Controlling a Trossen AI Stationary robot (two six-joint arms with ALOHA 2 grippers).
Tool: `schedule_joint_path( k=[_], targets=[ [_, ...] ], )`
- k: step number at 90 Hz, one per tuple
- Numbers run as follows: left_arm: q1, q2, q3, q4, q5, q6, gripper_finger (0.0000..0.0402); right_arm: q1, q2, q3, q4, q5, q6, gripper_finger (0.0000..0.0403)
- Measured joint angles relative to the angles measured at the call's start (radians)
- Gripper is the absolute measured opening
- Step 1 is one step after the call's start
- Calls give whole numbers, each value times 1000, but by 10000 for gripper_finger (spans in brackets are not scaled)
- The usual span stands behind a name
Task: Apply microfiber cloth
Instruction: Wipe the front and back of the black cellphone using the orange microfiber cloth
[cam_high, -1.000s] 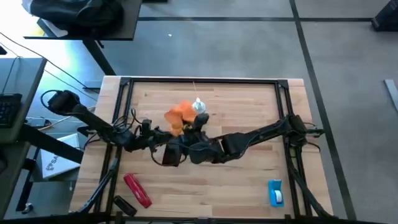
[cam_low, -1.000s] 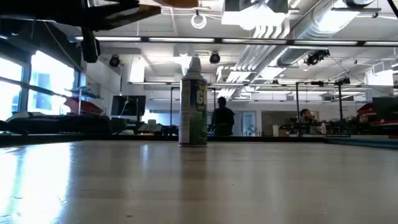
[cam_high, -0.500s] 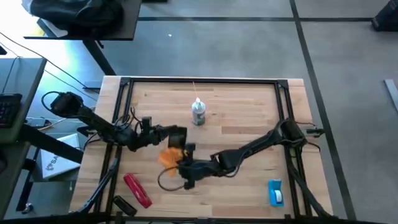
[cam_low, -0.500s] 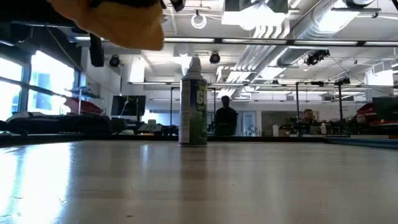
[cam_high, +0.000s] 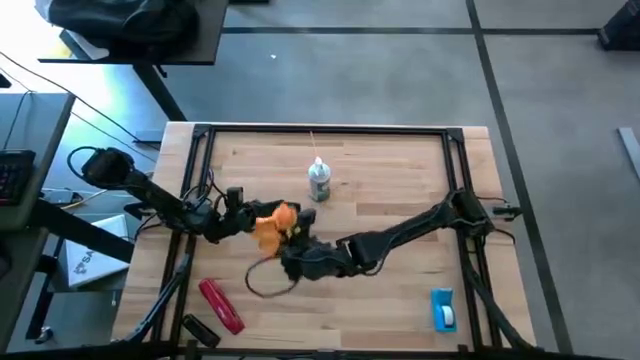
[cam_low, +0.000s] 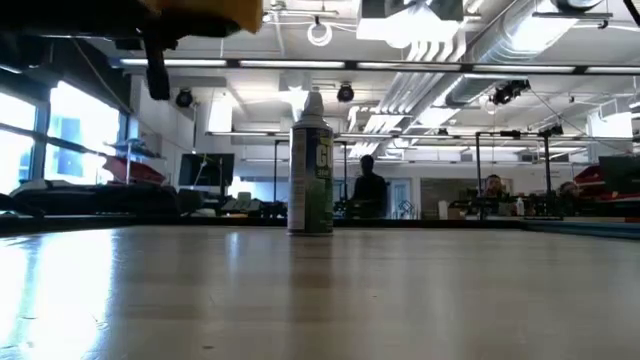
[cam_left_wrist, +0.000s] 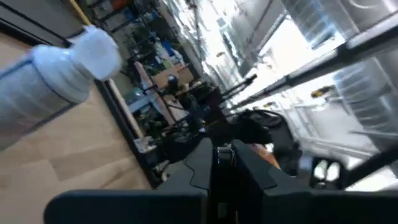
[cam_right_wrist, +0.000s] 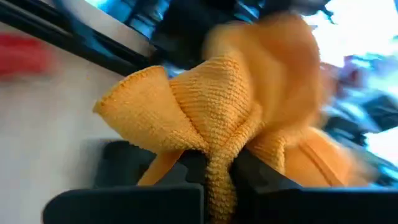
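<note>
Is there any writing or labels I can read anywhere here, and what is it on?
"G": a large white letter on the green label of the spray can standing on the table; the smaller print beneath it is too blurred to read.
White box beside the table, left of it in the high view: dark lettering, too small to read.
Nothing else is legible.

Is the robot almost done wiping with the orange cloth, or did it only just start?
Only just started, it seems. Done: the right gripper is shut on the microfiber cloth and holds it up off the table. In hand: the cloth hangs between the two arms, beside the left gripper. Left: pressing it on something and wiping. The spray can stands nearby; what gets wiped is not clear.
</note>
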Motion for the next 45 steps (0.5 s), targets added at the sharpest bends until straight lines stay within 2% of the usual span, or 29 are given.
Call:
schedule_joint_path(
  k=[10, 19, 23, 32, 45],
  targets=[
    [-8, 0, 0, 2, 2, -6, 12, -2, 0, 87, -186, 188, -50, 3],
    [-13, -1, 3, 28, 53, -14, 12, 1, 0, 164, -314, 261, -32, 3],
    [-15, -2, 5, 39, 68, -14, 12, 1, 0, 188, -350, 240, 5, 3],
    [-14, -1, 3, 67, 77, 16, 12, -2, 0, 205, -411, 113, 114, 3],
    [-14, 0, -1, 69, 59, 42, 12, -16, -6, 152, -388, -25, 241, 3]
  ],
)
